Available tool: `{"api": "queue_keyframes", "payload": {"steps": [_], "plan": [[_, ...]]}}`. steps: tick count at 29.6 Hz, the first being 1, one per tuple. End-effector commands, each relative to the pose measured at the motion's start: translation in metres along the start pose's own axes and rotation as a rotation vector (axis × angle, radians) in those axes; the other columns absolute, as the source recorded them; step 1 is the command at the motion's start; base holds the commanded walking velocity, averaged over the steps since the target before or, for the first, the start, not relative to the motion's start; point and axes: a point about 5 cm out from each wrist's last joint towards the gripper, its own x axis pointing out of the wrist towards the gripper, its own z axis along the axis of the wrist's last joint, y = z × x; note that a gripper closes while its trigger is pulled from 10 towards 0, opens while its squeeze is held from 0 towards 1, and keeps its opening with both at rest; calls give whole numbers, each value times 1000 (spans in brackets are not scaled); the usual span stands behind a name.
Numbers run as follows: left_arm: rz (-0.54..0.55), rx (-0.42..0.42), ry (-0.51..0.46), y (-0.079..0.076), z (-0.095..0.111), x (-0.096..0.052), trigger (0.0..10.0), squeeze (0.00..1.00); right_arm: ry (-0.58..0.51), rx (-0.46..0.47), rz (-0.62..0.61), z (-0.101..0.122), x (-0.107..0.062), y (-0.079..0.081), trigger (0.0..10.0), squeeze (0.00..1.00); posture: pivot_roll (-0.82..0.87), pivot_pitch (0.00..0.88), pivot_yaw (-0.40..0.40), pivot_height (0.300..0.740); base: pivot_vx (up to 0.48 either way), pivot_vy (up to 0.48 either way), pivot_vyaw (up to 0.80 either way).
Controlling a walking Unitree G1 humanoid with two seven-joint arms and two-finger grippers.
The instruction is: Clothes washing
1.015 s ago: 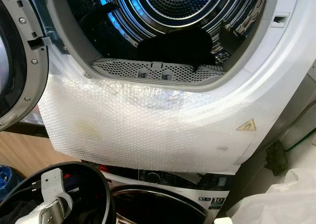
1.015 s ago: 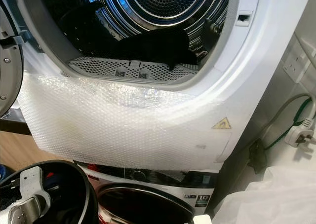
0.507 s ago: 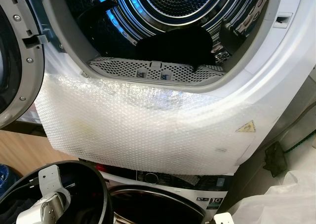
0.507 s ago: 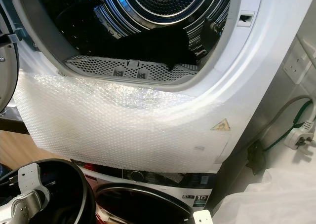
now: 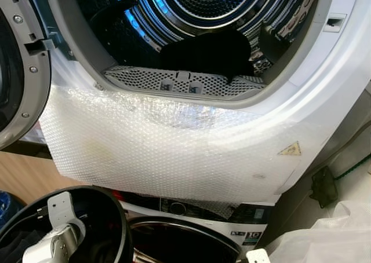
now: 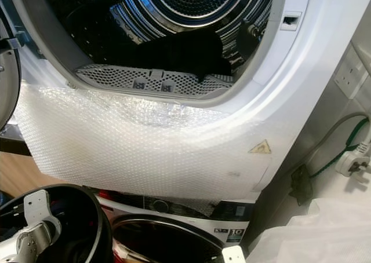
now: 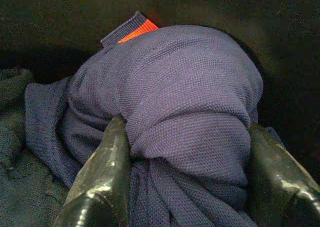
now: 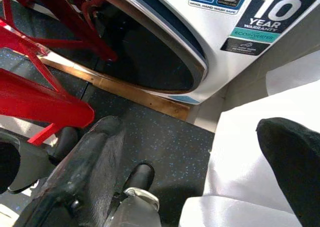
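**Garment gripped, lift not begun**

Over the last second little has changed. Left end effector [image 7: 185,152] stays clamped on the bunched navy knit garment [image 7: 175,107] inside the round black laundry basket [image 5: 119,216]; right end effector [image 8: 200,177] hangs spread, empty.

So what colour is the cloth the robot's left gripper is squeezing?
The garment is dark navy-purple knit, with an orange-red tab at its collar. The left wrist view shows it best, between the left gripper's fingers.
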Motion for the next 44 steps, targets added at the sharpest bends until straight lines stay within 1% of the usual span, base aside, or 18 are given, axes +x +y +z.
{"api": "queue_keyframes", "payload": {"steps": [1,5,9,17,23,24,28,30,33,35,36,37,38,39,40,42,43,44], "plan": [[11,-17,-10,-1,2,0,0,0,6,12,-2,2,1,2,10000,0,150,0,6,740,0,0,0],[4,-14,-30,-3,5,-1,0,0,-5,9,1,8,2,3,10000,0,160,0,5,740,0,0,0],[8,-21,-32,-2,4,-2,0,0,-10,8,2,11,3,3,10000,0,163,0,3,740,0,0,0],[24,-40,-43,0,-1,-6,0,0,-1,-3,12,7,2,5,10000,0,176,0,-7,740,0,0,0],[25,-51,-56,-3,-4,-8,0,0,1,2,11,5,2,6,10000,0,167,0,-3,740,0,0,0],[21,-63,-97,-5,-2,-9,0,0,3,-3,14,4,2,6,10000,0,168,0,-6,740,0,0,0],[44,-71,-176,-5,4,-13,0,0,4,-7,17,3,1,6,10000,0,162,0,-4,740,0,0,0],[55,-46,-214,-6,6,-17,0,0,3,-7,16,3,1,6,10000,0,157,0,-3,740,0,0,0],[73,5,-309,-9,9,-28,0,0,5,-6,15,2,1,6,10000,0,163,0,-5,740,0,0,0],[60,36,-348,-13,10,-33,0,0,6,-7,14,1,1,5,10000,0,169,0,-7,740,0,0,0],[60,36,-348,-13,10,-33,0,0,6,-7,14,1,1,5,10000,0,169,0,-7,740,0,0,0],[19,122,-433,-20,11,-42,0,0,7,-10,15,2,1,5,10000,0,177,0,-8,740,0,0,0],[-4,184,-487,-23,10,-50,0,0,6,-11,15,2,1,5,10000,0,178,0,-7,740,0,0,0],[-4,184,-487,-23,10,-50,0,0,6,-11,15,2,1,5,10000,0,178,0,-7,740,0,0,0],[-19,223,-522,-25,9,-55,0,0,6,-12,15,2,1,4,10000,0,180,0,-6,740,0,0,0],[-16,218,-573,-20,-1,-67,0,0,3,-3,9,4,1,3,10000,0,175,0,0,740,0,0,0],[-9,199,-621,-15,-7,-80,0,0,2,5,4,4,1,2,10000,0,182,0,-2,740,0,0,0],[-9,199,-621,-15,-7,-80,0,0,2,5,4,4,1,2,10000,0,182,0,-2,740,0,0,0]]}}
